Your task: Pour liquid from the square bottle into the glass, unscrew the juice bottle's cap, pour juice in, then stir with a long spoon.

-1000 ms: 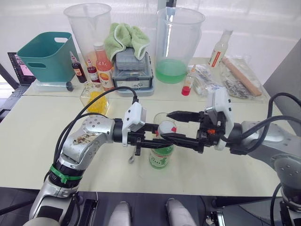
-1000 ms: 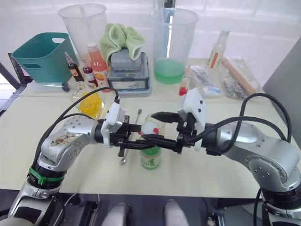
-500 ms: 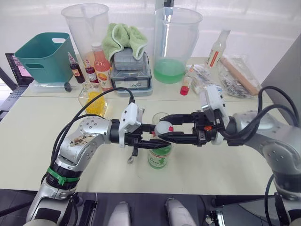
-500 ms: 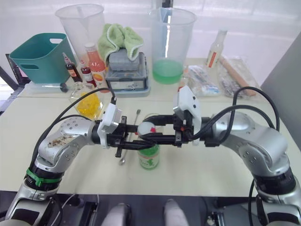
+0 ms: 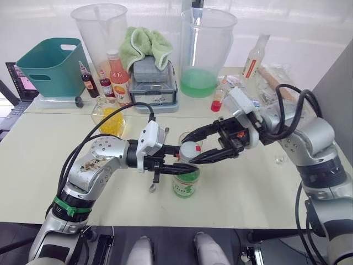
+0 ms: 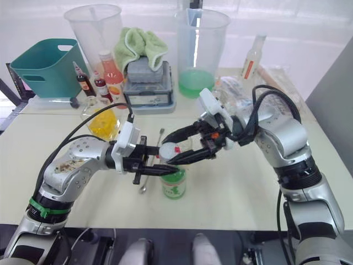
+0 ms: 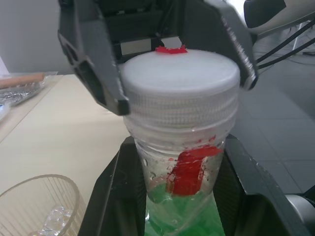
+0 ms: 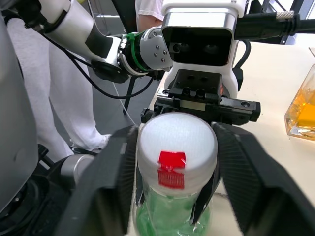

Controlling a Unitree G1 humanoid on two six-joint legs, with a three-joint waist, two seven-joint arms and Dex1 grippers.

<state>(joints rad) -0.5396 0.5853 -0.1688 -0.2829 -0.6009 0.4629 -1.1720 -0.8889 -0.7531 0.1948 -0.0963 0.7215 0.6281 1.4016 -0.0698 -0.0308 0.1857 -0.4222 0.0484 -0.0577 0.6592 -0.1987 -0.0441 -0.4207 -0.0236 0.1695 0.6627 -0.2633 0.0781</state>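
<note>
left eye view: the juice bottle stands upright on the worktop, low in the centre of the frame. the left gripper reaches in from the left, its fingers closed on the bottle's neck just under the cap. the right gripper reaches in from the right, its fingers spread wide, one above and behind the cap and one below and in front of it; contact with the cap cannot be told here. the glass stands just behind the bottle, partly hidden. the square bottle sits left of centre, well apart from the grippers. the long spoon lies on the worktop just left of the bottle, under the left gripper.

left wrist view: the left fingers clamp the neck from both sides below the white cap, centre frame. the right fingers flank the cap, with slight gaps visible. the glass rim shows at lower left.

right wrist view: the cap, with a red mark on top, sits in the lower centre between the right fingers, which are open around it.
</note>
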